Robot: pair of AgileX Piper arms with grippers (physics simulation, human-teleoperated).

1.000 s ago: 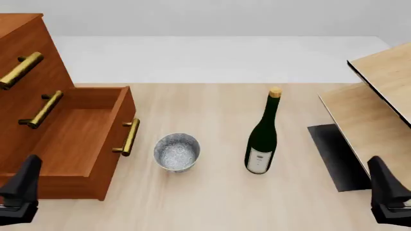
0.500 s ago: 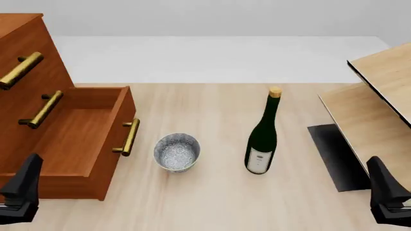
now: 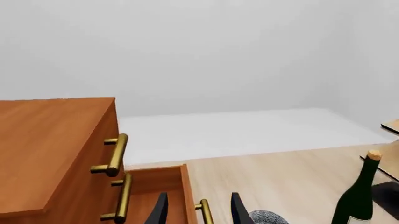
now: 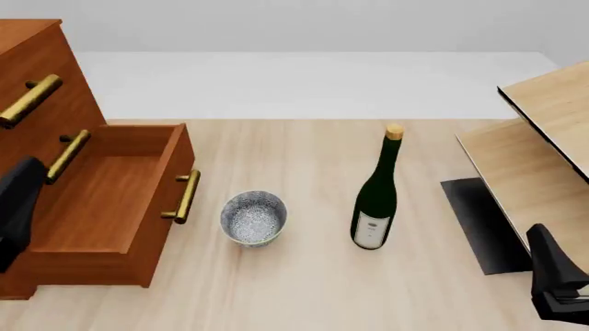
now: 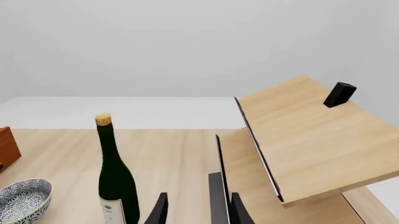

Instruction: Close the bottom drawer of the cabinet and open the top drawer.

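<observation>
Pale wood table (image 4: 304, 289), white backdrop, reddish cabinet (image 4: 37, 48), bottom drawer (image 4: 110, 200) pulled out, top drawer (image 4: 23, 96) shut, left gripper (image 3: 196, 212) and right gripper (image 5: 196, 210) both parted, empty.

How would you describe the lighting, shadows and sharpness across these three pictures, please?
Front view: flat, even light, sharp throughout, with no clear shadow under the bottle or bowl. Left wrist view: crisp, with soft highlights on the brass handles. Right wrist view: equally sharp, no blur.

Cabinet (image 4: 37, 83) cut off left.
</observation>
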